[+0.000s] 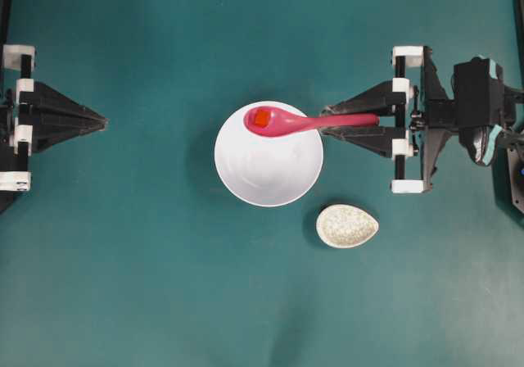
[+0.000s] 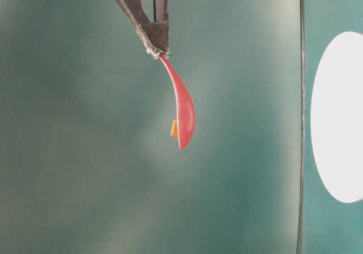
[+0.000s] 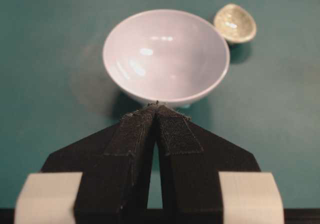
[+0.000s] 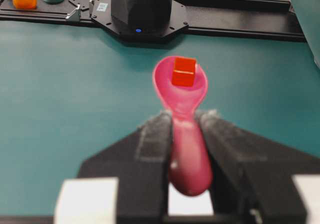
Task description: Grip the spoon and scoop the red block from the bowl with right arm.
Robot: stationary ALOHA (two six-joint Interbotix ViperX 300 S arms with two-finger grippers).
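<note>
pink glossy spoon (image 4: 181,91) clamped by handle in right gripper (image 4: 184,134), tiny red block (image 4: 183,71) in scoop above round white bowl (image 1: 237,170); keep scoop level, lift slowly.

The right end effector (image 4: 184,129) reaches level from the right, its 2 fingers clamped; the left end effector (image 3: 156,106) rests closed at the left edge.
</note>
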